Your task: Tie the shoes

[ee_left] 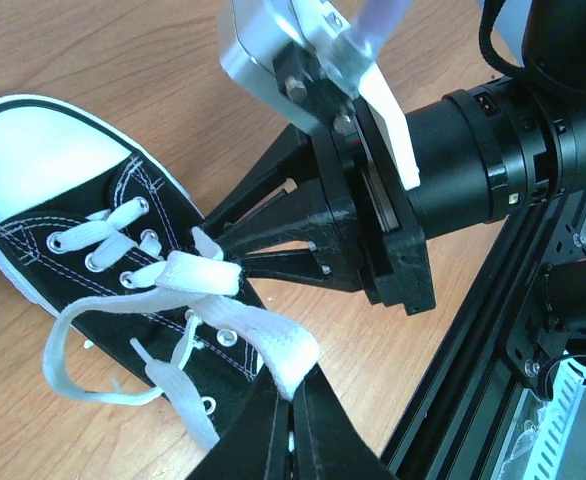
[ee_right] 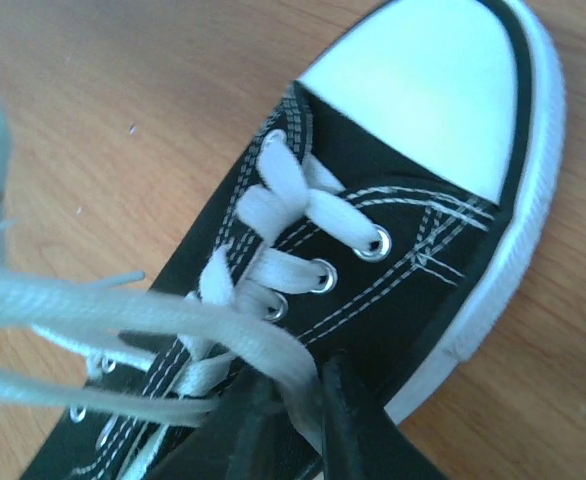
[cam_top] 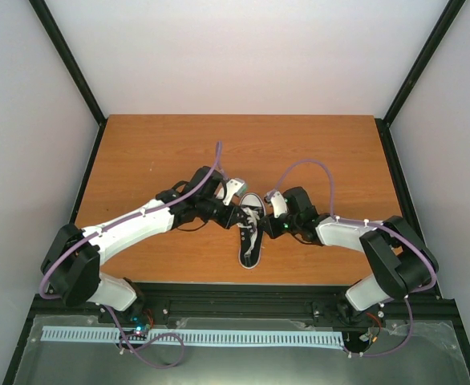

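You have the sneaker (cam_top: 251,229) lying flat on its sole on the wooden table (cam_top: 155,152), with its white toe cap (ee_right: 423,100) pointing away from the arm bases and its heel just short of the table's near edge. Both arms reach in over it, the left from the sneaker's left side and the right from its right side, and they meet above the eyelet rows.

Your left gripper (ee_left: 291,388) is clenched on the laces (ee_left: 243,325). Its two black fingers are pressed together on a flat white strand, held raised well above the sneaker's eyelet rows. From that pinch the strand runs back toward the middle of the sneaker.

Your right gripper (ee_right: 298,395) is still closing on the laces. In the left wrist view its fingertips come to a point on a folded bit of strand right over the middle of the lacing, and in its own wrist view a white strand passes between its fingers beside the lower eyelets. The two grippers' fingertips sit close together above the sneaker, apart but joined by the slack strand between them.

A slack loop (ee_left: 58,345) of lace curves over the sneaker. The crossings nearest the toe cap lie flat through their metal eyelets (ee_right: 378,243)
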You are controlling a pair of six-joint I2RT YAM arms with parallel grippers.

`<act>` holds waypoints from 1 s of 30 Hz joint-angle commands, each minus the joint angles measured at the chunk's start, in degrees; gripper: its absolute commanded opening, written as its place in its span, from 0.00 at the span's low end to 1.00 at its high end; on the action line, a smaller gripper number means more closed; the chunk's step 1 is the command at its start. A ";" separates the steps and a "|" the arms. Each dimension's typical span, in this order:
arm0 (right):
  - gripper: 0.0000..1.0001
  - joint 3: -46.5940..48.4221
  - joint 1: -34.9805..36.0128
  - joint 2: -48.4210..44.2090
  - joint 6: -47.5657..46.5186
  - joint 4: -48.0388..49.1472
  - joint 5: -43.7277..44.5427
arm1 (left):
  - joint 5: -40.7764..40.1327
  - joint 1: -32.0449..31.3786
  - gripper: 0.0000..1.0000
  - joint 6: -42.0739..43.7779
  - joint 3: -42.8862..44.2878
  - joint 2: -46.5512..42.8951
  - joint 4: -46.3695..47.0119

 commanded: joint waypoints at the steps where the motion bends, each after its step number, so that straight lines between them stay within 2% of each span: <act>1: 0.10 0.40 0.60 -0.32 0.44 2.56 -0.19 | 0.02 0.91 0.01 -0.62 0.71 -1.27 2.02; 3: 0.03 0.00 0.55 -1.36 1.64 2.40 1.57 | 0.48 1.05 0.01 -1.81 0.23 -1.23 3.98; 10: 0.03 -1.73 0.51 -3.33 7.25 -0.65 11.20 | 3.79 1.06 0.01 -9.07 -1.27 -0.92 15.69; 15: 0.03 -3.25 0.51 -6.11 12.77 -4.19 18.81 | 6.44 1.15 0.01 -12.36 -1.18 0.04 18.65; 19: 0.03 -3.03 0.44 -8.99 16.61 -9.24 24.58 | 4.08 1.76 0.01 -9.93 -1.10 -1.52 11.45; 23: 0.03 -2.60 -0.02 -12.08 20.55 -16.17 28.96 | -6.18 4.05 0.01 -5.62 -2.67 -6.83 -0.06; 27: 0.03 -4.56 -2.93 -17.09 24.39 -20.42 28.42 | -13.93 7.26 0.01 -6.04 -8.21 -11.58 -5.20; 30: 0.03 -7.59 -9.29 -20.44 28.00 -22.09 25.74 | -15.47 10.25 0.01 -9.72 -13.96 -13.58 -4.92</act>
